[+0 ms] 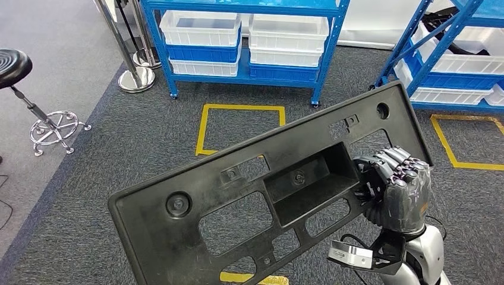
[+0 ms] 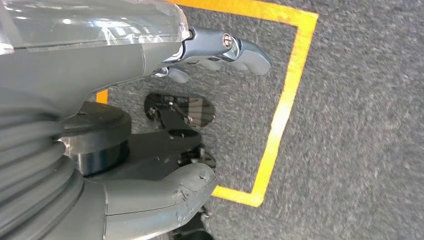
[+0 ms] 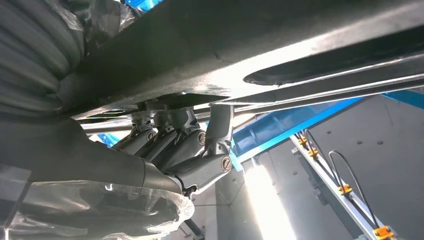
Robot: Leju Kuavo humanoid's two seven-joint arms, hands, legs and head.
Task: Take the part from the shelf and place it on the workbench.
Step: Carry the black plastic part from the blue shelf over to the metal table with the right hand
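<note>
A large black plastic part (image 1: pixel 148 237), a long panel with several cutouts and a deep central recess, is held up tilted in front of me in the head view. My right hand (image 1: pixel 397 187) grips it near its right end, fingers hooked through a cutout. In the right wrist view the fingers (image 3: pixel 185 145) curl up against the underside of the part (image 3: pixel 240 35). My left hand (image 2: pixel 125 65) hangs over the grey carpet with fingers and thumb apart and nothing in it.
A blue shelf (image 1: pixel 324 53) with white and blue bins stands ahead, and a second blue shelf (image 1: pixel 428 59) is at the right. Yellow tape squares (image 1: pixel 241 108) mark the carpet. A black stool (image 1: pixel 12 65) and a chrome post base (image 1: pixel 135 77) stand at the left.
</note>
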